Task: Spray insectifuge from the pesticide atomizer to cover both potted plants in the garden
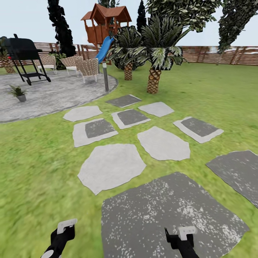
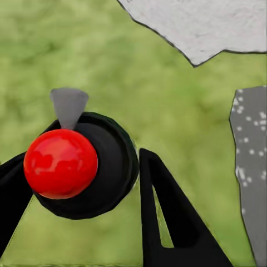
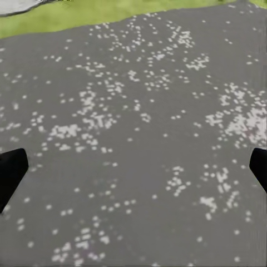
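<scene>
Head view shows us out on the lawn (image 1: 32, 168) of the garden, with stepping stones (image 1: 111, 166) leading toward a round paved patio (image 1: 50, 95). One potted plant (image 1: 18, 92) sits on that paving, far off at the left, near a black grill (image 1: 24, 53) and wicker chairs (image 1: 87, 68). The pesticide atomizer is in our left pincer.

Our left pincer (image 1: 66, 226) hangs low over the grass; in its wrist view a black finger (image 2: 172, 217) stands against the red ball and dark disc of the atomizer, so we judge that the pincer is holding it. Our right pincer (image 1: 186, 231) hovers above a dark speckled slab (image 3: 133, 139), its two fingertips (image 3: 11, 169) wide apart at the frame's edges, holding nothing.

We expect the sprayer to be light, rigid and smooth, so keeping a steady grasp on it seems wisest. A grey bollard light (image 1: 105, 76) and palms (image 1: 154, 61) stand beyond the stones; the way to the patio looks open.
</scene>
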`<state>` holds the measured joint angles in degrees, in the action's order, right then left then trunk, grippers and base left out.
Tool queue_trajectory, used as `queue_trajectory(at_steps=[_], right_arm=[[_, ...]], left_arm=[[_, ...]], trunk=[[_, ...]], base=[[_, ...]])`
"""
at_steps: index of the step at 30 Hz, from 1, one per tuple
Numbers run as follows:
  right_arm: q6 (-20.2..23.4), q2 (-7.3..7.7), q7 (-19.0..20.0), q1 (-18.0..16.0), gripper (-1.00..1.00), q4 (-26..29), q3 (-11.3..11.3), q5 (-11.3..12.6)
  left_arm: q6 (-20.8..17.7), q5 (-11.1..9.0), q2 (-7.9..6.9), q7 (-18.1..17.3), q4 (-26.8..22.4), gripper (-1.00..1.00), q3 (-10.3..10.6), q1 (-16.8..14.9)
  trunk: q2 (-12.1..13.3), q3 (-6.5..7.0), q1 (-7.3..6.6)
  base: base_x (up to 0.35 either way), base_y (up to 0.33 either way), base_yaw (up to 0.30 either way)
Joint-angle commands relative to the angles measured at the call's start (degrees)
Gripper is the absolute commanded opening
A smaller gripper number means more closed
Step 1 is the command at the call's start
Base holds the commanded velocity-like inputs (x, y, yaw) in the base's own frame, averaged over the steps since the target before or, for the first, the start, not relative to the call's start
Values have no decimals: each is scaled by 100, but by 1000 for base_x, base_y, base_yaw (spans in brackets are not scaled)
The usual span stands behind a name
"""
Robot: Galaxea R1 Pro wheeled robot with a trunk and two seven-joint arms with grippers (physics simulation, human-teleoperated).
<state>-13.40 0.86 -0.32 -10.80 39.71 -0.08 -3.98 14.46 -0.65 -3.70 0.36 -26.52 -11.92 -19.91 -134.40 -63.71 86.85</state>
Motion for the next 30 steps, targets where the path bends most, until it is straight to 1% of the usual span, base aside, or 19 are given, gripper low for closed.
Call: queue_trajectory(at_steps=[1,30], right_arm=[[-13,2,-3,-1,100,-3,-1,-41],[-13,2,-3,-1,100,-4,-1,-41]], left_arm=[[19,-5,1,7,7,-100,-3,-6],[22,-5,10,7,7,-100,-3,-5]], trunk=[[-2,-4,-1],[-2,-4,-1]], base=[[0,0,280],[0,0,280]])
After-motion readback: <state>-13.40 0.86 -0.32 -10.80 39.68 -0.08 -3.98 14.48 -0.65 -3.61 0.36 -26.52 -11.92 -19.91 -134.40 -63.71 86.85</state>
